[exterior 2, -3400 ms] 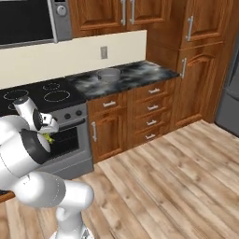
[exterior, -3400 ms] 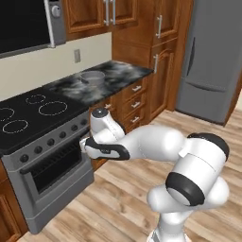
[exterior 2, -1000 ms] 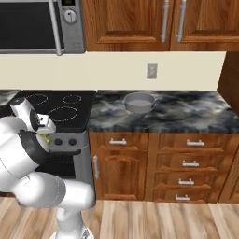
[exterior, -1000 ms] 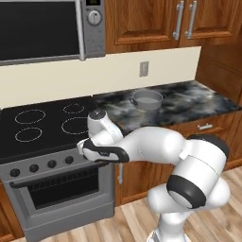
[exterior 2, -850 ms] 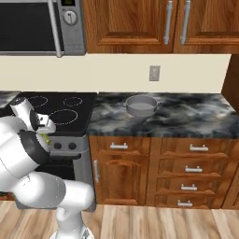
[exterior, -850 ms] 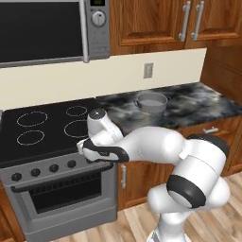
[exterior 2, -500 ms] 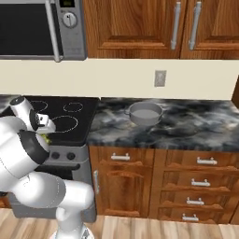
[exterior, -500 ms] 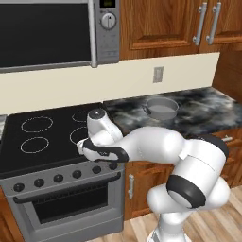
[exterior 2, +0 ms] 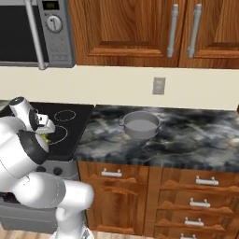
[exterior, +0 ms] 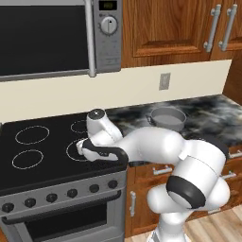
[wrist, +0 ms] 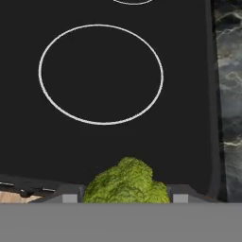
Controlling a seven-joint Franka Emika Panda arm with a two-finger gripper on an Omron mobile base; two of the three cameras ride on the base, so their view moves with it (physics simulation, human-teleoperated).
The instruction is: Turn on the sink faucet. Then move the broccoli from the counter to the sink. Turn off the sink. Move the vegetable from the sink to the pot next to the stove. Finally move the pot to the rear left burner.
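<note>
Broccoli gripped betw tool tips — over stove.

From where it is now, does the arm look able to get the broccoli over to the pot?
Probably yes. The hand holds the broccoli over the stove, and the pot stands open on the counter beside it, with nothing between them. Whether the reach suffices is a guess.

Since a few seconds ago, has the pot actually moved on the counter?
No. The pot sits below the wall outlet, as before; the camera moved.
</note>
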